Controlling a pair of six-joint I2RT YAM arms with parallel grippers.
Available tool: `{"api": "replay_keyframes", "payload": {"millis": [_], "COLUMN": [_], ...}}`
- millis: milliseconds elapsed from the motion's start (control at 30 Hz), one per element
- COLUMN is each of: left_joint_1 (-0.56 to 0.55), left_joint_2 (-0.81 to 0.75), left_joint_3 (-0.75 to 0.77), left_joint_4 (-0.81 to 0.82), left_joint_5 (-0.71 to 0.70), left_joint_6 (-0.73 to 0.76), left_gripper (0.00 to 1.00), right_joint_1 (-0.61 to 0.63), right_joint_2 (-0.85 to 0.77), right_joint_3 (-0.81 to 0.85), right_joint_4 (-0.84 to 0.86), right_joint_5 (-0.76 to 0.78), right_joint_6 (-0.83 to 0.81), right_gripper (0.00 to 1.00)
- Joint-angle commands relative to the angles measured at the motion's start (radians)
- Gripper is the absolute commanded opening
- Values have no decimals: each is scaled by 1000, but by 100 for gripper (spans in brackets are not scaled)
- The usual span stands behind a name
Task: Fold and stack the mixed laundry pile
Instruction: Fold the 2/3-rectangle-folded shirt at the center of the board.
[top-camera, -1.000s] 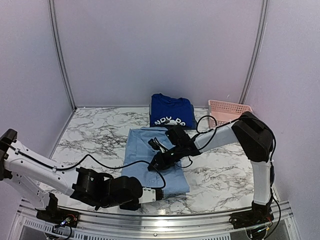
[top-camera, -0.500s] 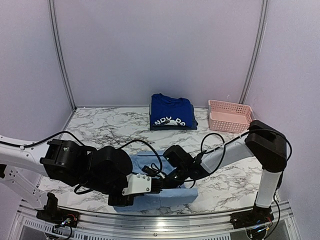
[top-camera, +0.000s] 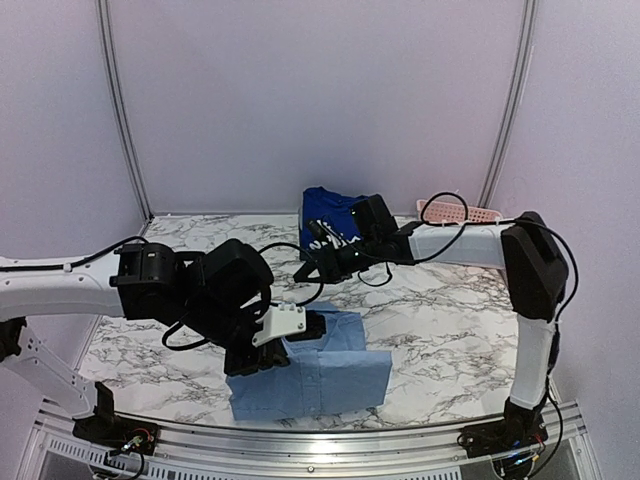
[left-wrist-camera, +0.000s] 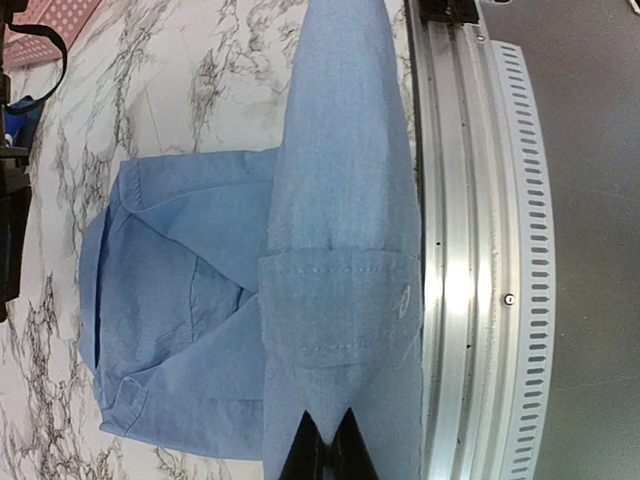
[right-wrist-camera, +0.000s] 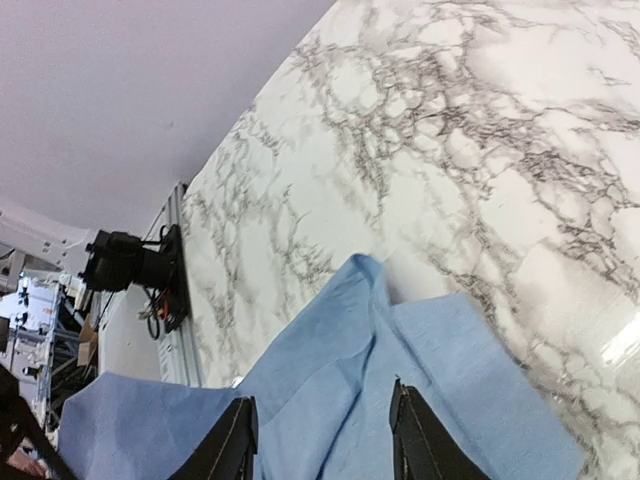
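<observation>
A light-blue collared shirt (top-camera: 325, 378) lies folded near the front edge of the marble table (top-camera: 450, 330). My left gripper (top-camera: 312, 326) is over its near part. In the left wrist view the left gripper (left-wrist-camera: 326, 442) is shut on a cuffed strip of the shirt (left-wrist-camera: 335, 200), which runs along the rail. A folded royal-blue T-shirt (top-camera: 322, 204) with white lettering sits at the back, partly hidden by my right arm. My right gripper (top-camera: 320, 265) hangs in front of it, above the table. In its own view the right gripper (right-wrist-camera: 325, 435) is open over the light-blue shirt (right-wrist-camera: 400, 370), holding nothing.
A pink lattice basket (top-camera: 472, 212) stands at the back right, partly behind the right arm's cable. The metal rail (left-wrist-camera: 470, 250) runs along the table's near edge beside the shirt. Pale lilac walls close the back and sides.
The shirt's far half has been brought over toward the front edge. My right gripper has opened, let go and drawn back toward the T-shirt. My left gripper has moved up over the shirt, still shut.
</observation>
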Motion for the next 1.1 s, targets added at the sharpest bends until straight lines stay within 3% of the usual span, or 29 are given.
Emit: {"api": "replay_keyframes", "payload": {"millis": [0,267,533,833,1067], "left_joint_1": [86,194,323,392,420], "left_joint_2": [65,220,313,368,422], "left_joint_3": [59,155,199,215,184], "left_joint_4": [3,7,32,136,221], "left_joint_5": [46,38,-2,-51,-105], "left_joint_6": [84,208,270,356,396], "left_gripper": [0,0,0,0,1], "right_joint_1": [-1,-1,1,-1,-69], "right_joint_2": [155,273,270,268,194], "right_joint_3": [131,176,103,94,130], "right_joint_4": [-181,-231,-200,-205,-225], "right_joint_5": [87,96,53,28,109], "right_joint_6": [-91,-158,-179,-197,-164], "right_gripper": [39,33,30,29,44]}}
